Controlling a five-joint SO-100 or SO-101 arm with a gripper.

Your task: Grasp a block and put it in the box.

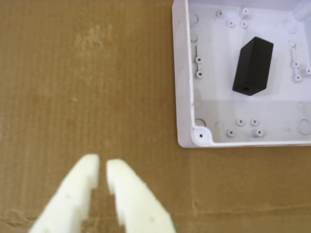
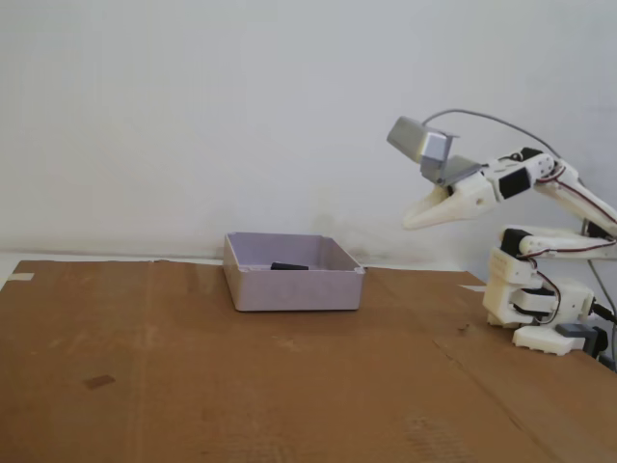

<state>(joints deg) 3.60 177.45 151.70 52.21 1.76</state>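
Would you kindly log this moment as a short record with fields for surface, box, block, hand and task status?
surface: brown cardboard sheet on the table
box: pale lavender-grey tray, open-topped, on the cardboard
block: black block lying inside the box, tilted relative to its walls
hand: white hand, raised clear of the box, holding nothing; fingertips nearly together
task status: block appears already placed in the box
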